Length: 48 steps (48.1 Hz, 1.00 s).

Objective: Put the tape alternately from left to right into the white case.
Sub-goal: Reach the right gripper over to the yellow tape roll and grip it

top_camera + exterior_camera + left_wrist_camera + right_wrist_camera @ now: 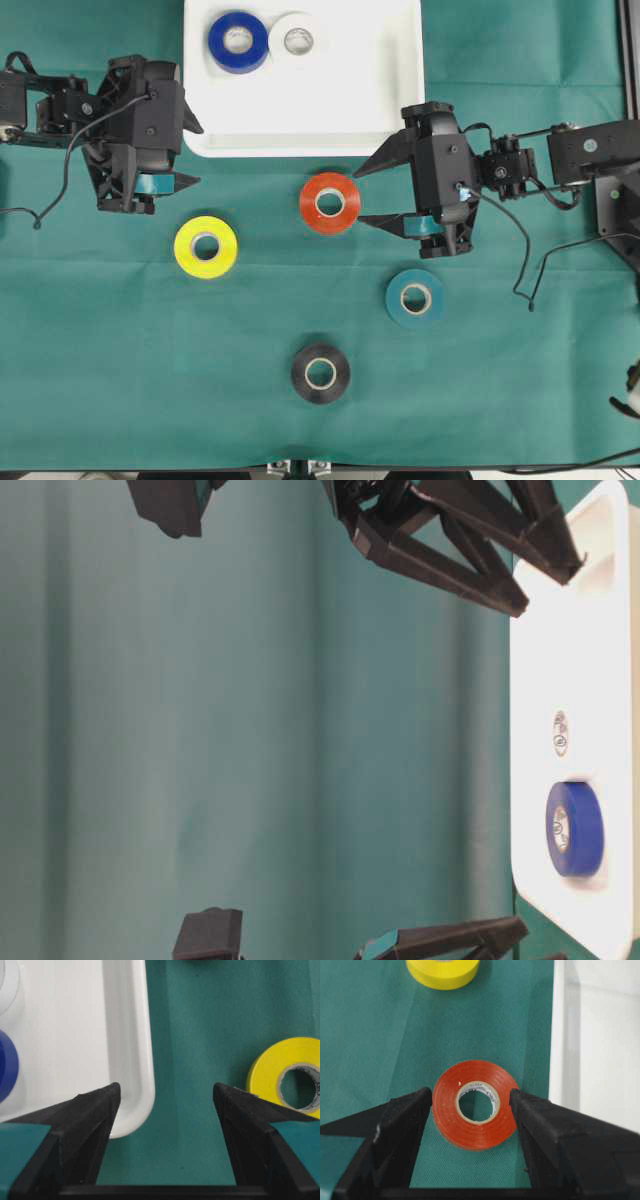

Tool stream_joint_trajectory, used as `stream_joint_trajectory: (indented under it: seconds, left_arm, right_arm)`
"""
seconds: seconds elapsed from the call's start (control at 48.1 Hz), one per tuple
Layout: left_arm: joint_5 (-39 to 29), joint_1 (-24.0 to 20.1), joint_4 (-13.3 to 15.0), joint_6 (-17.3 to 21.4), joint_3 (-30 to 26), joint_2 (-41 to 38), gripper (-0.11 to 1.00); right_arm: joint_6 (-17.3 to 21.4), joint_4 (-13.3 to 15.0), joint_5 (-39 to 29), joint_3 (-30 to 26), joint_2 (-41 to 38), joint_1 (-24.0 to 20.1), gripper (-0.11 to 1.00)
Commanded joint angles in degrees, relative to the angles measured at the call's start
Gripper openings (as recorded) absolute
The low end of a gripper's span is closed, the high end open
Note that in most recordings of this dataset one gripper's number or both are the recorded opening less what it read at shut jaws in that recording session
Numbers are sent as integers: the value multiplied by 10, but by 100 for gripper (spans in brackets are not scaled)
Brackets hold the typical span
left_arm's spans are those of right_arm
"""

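**Six glossy tape rolls, two already in the white case**

The white case (400, 110), smooth plastic with rounded corners and a raised rim, held the blue roll (238, 41) and white roll (298, 40) side by side. Four flat rings with grey cores lay on the woven green cloth (120, 340): yellow roll (205, 246), red roll (329, 203), teal roll (415, 298), black roll (320, 373). The right gripper (365, 196) hovered near the red roll without clearly clamping it; the left gripper (192, 153) stood wide and empty.

A woven green cloth (120, 350) covers the whole table.
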State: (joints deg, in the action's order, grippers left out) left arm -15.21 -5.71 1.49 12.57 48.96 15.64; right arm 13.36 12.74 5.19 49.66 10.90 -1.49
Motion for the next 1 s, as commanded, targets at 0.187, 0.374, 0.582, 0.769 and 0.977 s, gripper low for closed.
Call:
stream_joint_trajectory:
  seconds: [0.187, 0.374, 0.582, 0.769, 0.977]
  left_arm:
    - [2, 3, 1, -1, -6, 10, 94]
    - [2, 2, 1, -2, -6, 10, 94]
    - [2, 3, 1, -2, -3, 10, 94]
    - [1, 3, 1, -2, -3, 10, 93]
    - [-7, 3, 1, -2, 1, 11, 93]
  right_arm:
    - [2, 2, 5, -4, 4, 0, 71]
    - [3, 2, 5, -5, 4, -9, 71]
    - [2, 2, 26, -24, -20, -21, 71]
    - [1, 2, 28, -76, -83, -33, 72]
    - [0, 2, 4, -142, -142, -50, 71]
